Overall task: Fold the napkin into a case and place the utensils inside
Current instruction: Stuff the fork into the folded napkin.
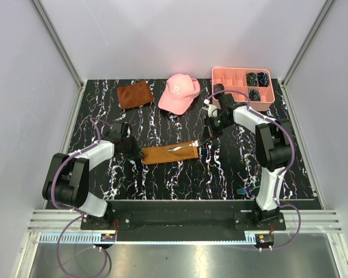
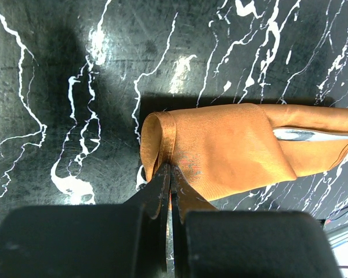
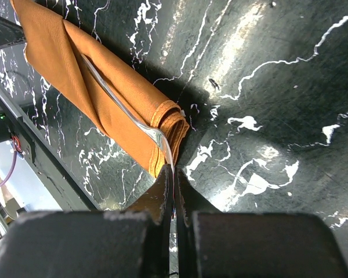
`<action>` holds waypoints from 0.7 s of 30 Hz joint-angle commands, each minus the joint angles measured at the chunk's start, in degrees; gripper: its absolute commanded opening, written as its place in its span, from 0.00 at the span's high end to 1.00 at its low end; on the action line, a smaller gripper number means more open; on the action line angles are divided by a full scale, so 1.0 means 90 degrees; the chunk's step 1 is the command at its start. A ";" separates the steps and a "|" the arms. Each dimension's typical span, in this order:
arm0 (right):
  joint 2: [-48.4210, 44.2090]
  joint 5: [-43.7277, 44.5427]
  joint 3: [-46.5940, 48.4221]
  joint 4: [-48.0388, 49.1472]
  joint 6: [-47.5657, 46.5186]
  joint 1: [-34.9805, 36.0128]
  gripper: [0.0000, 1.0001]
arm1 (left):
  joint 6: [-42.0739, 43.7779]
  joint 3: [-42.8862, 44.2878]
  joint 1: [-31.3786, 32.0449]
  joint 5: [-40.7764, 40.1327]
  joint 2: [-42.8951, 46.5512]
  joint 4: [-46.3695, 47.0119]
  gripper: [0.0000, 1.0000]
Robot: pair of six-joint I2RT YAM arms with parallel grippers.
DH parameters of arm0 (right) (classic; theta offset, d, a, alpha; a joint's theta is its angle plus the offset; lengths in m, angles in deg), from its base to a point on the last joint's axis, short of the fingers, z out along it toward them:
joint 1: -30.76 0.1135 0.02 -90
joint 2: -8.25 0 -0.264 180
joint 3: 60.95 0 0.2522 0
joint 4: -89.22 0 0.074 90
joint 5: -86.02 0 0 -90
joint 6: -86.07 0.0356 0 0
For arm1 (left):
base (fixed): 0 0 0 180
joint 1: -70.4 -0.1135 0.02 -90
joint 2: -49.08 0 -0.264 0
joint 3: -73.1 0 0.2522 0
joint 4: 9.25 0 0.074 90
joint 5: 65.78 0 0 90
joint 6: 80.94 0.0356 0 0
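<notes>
From above, we see the narrow folded orange-brown cloth case (image 1: 169, 153) centred on the black marbled table (image 1: 180, 180). Left wrist: our left gripper (image 2: 170, 170) is clamped on its rolled end. Right wrist: our right gripper (image 3: 174, 169) pinches a thin silvery metal utensil (image 3: 152, 133) lying along the cloth
</notes>
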 commanded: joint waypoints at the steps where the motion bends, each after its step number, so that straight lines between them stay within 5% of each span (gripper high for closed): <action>1: -0.0183 0.0046 0.0032 0.0123 0.0092 0.0232 1.00 | -0.0040 -0.0098 -0.0011 -0.0013 0.0083 0.0258 1.00; 21: 0.0383 -0.0491 -0.0125 0.1891 0.1811 0.0965 1.00 | -0.0098 -0.0186 0.0067 0.0007 0.0171 0.0326 1.00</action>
